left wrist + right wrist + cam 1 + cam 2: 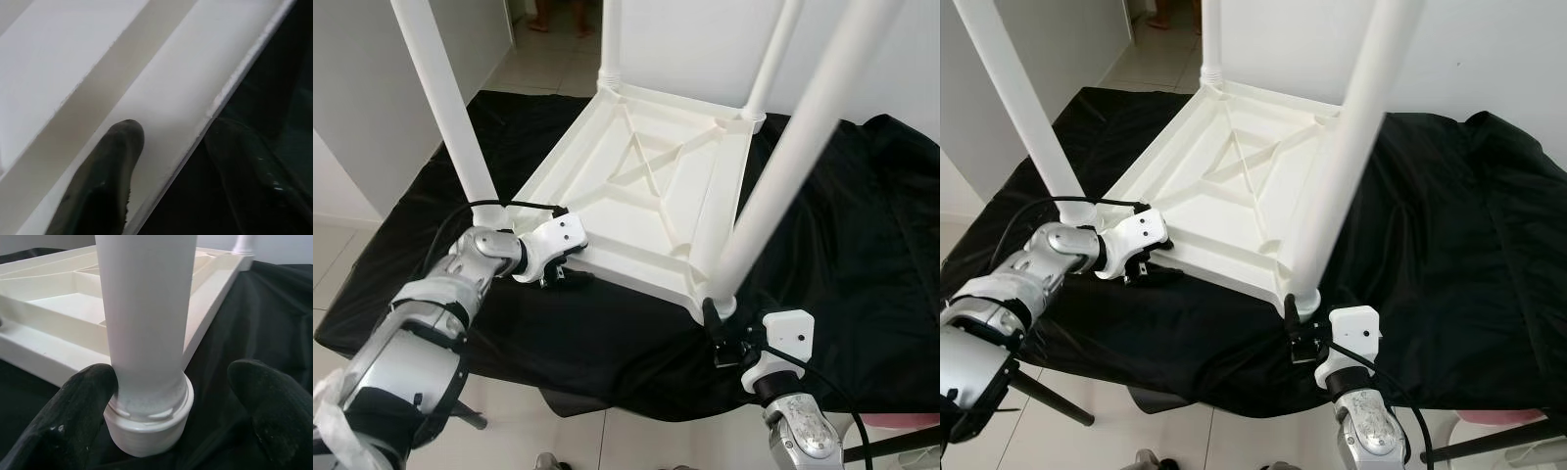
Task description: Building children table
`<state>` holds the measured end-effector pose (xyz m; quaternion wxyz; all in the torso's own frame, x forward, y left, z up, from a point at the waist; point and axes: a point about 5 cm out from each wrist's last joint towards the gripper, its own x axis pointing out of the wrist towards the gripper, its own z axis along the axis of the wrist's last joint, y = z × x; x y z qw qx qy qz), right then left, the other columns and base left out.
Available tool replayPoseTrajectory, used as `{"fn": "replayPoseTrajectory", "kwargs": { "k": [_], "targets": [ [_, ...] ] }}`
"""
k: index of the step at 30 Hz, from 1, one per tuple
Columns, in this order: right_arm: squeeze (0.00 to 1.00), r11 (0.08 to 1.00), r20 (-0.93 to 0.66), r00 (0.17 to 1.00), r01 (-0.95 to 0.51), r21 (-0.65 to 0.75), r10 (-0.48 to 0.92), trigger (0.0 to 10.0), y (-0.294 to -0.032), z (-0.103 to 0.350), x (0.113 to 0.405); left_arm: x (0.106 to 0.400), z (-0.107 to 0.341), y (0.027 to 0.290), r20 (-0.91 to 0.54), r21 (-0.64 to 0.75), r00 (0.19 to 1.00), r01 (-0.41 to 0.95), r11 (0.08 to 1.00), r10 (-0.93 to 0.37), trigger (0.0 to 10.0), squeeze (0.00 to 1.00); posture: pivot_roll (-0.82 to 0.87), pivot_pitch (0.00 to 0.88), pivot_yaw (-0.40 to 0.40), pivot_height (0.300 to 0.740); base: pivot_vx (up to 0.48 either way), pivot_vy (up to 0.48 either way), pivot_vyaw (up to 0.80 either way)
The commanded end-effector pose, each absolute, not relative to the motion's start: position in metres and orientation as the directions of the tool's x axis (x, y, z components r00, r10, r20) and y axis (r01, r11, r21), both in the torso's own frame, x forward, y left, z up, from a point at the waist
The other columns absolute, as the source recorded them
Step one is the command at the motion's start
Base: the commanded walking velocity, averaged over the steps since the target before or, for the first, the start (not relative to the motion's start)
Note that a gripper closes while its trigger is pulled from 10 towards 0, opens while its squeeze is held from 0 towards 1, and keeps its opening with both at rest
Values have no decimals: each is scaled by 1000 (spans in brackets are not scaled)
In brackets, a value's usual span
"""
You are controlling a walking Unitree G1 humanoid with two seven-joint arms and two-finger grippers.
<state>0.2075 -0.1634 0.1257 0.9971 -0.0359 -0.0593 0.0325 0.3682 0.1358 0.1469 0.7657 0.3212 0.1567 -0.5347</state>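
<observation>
A white plastic children's table [607,211] lies upside down on a black cloth [862,245], all its legs pointing up. My left gripper [566,278] is at the near-left rim [161,93]. One finger [105,186] lies on the white rim and the other [249,166] sits against its outer edge, so the gripper is open astride the rim. My right gripper [724,338] is at the foot of the near-right leg [146,308]. It stands open astride the leg: one finger [80,411] touches the leg's collar, the other [269,401] stands apart.
The cloth hangs over a low stand on a tiled floor. White walls close in on the left and behind. A person's feet [558,15] stand far back in a doorway. Something pink [901,419] lies at the lower right.
</observation>
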Motion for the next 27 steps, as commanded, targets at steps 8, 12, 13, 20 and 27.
{"fn": "replayPoseTrajectory", "kwargs": {
  "k": [8,12,13,20,27],
  "targets": [
    [0,996,122,991,-40,-83,50,10000,-167,125,211,357,123,150,-671,209,283,959,192,-685,2902,0,-105,97,42,740,0,0,0],
    [0,996,124,991,-36,-84,47,10000,-167,124,212,356,122,148,-663,202,274,962,186,-697,2706,0,-104,95,43,740,0,0,0],
    [0,996,126,991,-33,-84,44,10000,-167,125,213,356,122,146,-656,198,264,964,176,-707,2392,0,-101,92,42,740,0,0,0],
    [0,996,134,990,-25,-81,36,10000,-167,125,217,350,120,136,-616,177,213,976,130,-758,5843,0,-101,90,41,740,0,0,0],
    [0,997,138,990,-17,-79,28,10000,-165,125,221,339,121,104,-481,215,199,971,105,-854,10000,0,-94,92,32,740,0,0,0]
  ]
}}
